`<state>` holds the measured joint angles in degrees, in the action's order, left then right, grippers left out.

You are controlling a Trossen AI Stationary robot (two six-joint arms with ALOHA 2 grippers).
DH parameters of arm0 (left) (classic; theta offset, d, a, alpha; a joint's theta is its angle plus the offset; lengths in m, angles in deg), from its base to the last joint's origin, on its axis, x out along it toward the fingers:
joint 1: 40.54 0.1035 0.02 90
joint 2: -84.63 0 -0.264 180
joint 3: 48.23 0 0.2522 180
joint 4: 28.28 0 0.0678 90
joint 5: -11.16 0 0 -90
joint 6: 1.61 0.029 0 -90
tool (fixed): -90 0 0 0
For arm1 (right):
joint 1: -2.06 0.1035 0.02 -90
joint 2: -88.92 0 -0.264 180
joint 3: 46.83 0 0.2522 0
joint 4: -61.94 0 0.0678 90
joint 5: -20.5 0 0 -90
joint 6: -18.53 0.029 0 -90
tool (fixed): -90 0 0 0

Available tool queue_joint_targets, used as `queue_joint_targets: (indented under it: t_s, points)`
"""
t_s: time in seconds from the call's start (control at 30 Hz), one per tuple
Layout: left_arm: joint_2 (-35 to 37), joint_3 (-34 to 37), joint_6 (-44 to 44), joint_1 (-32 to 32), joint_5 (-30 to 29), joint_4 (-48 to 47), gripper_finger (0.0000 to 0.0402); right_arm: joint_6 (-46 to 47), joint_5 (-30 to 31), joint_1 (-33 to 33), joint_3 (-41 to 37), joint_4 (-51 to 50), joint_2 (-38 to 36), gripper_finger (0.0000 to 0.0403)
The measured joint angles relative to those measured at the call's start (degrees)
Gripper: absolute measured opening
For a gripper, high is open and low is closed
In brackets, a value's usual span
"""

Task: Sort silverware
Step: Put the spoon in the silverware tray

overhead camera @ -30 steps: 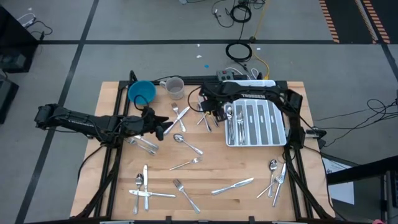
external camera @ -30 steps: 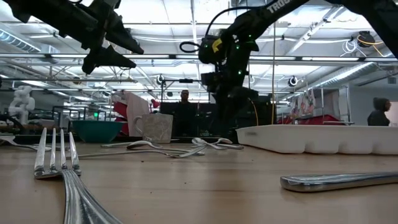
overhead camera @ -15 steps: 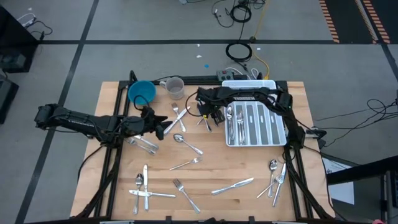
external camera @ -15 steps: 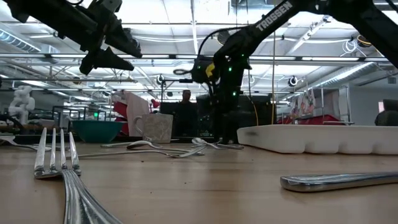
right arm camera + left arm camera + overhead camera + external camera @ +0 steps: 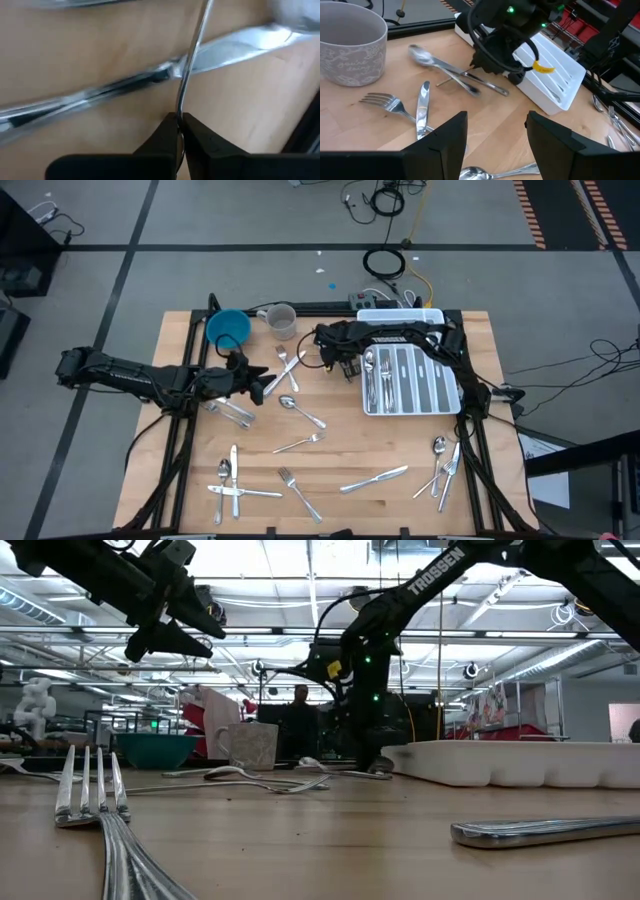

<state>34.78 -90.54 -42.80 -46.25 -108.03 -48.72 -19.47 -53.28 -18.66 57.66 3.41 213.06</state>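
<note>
Two crossed pieces of silverware (image 5: 462,75) lie on the desk (image 5: 330,450) just beside the white compartmented tray (image 5: 447,395), and the right gripper (image 5: 179,125) is down among them. In its wrist view the dark fingers are pinched together on a thin, shiny metal handle (image 5: 192,60) that rises from between the tips and crosses over a flatter, broader piece (image 5: 235,45) lying on the wood. Which kind of utensil that slim handle belongs to cannot be told from here.

Such cutlery is stiff and light, but it is polished and slick. A narrow handle held only at its end will likely want to swivel or slide between the pads. A hold nearer the middle of the handle would carry it more steadily. Because the pieces overlap, lifting one may drag or flip its neighbour.

Much of the rest is scattered widely: a fork (image 5: 387,104) and a knife (image 5: 422,107) near the grey mug (image 5: 281,320), a spoon (image 5: 300,410) at mid-desk, and more forks, knives and spoons along the near edge (image 5: 232,480) and near the right-hand corner (image 5: 443,465). Several pieces already sit in the tray's compartments.

Off to the other side, the left gripper (image 5: 495,135) hangs above the desk with its fingers half open and empty, near the blue bowl (image 5: 228,328).
</note>
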Motion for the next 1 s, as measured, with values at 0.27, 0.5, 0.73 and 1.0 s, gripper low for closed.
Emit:
queue_joint_targets:
  t_s: [0.27, 0.5, 0.73, 1.0]
  points:
    - [0.00, 0.00, 0.00, 0.01, -0.02, 0.13, 0.0205, 1.38, 0.67, 1.82, 6.97, -8.77, -0.05, 0.0001]
    - [0.00, 0.00, 0.09, 0.01, 0.00, 0.13, 0.0205, 2.69, 0.27, 5.31, 10.19, -16.83, -0.15, 0.0001]
    - [-0.01, 0.00, 0.11, 0.01, -0.02, 0.12, 0.0205, -0.47, 2.07, 10.78, 13.09, -32.94, -0.60, 0.0000]
    - [-0.01, 0.00, 1.46, 0.00, -0.02, 0.18, 0.0205, -22.35, 2.33, 14.65, 18.15, -44.95, -7.00, 0.0000]
